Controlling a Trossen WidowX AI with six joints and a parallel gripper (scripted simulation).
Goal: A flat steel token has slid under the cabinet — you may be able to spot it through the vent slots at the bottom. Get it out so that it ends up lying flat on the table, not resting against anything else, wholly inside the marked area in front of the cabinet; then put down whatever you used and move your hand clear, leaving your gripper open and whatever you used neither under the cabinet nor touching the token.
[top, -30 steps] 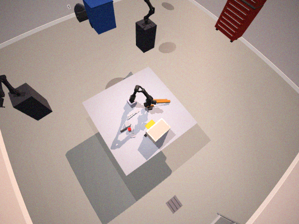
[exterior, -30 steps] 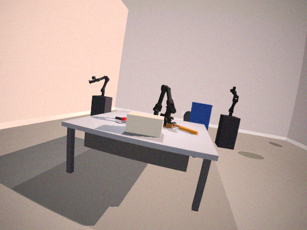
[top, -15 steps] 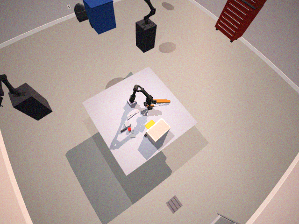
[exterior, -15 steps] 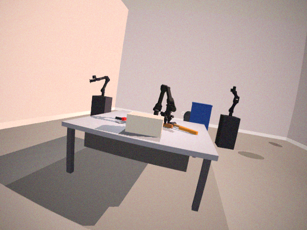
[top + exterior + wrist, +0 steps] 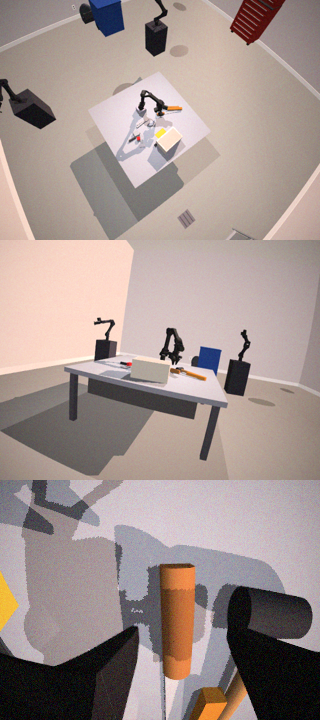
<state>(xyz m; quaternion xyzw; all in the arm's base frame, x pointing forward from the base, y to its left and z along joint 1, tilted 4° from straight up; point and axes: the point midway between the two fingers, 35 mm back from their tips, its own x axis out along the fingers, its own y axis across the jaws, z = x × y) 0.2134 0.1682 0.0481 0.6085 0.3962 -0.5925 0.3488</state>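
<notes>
My gripper (image 5: 160,113) (image 5: 175,364) (image 5: 183,629) is open and empty above an orange handle (image 5: 175,370) (image 5: 177,610). The handle lies on the table with clear space to each finger in the wrist view; a thin rod (image 5: 171,112) (image 5: 163,695) runs from it. The cream cabinet (image 5: 169,139) (image 5: 149,370) stands on the table, and the yellow marked area (image 5: 160,133) (image 5: 6,602) lies beside it. The token is not visible; the vent slots do not show.
A hammer-like tool with an orange handle (image 5: 174,108) (image 5: 196,376) and dark head (image 5: 280,614) lies close beside the thin rod. A red block (image 5: 138,138) (image 5: 129,364) with a dark bar (image 5: 132,139) lies farther off. A small black object (image 5: 155,145) is at the cabinet's side.
</notes>
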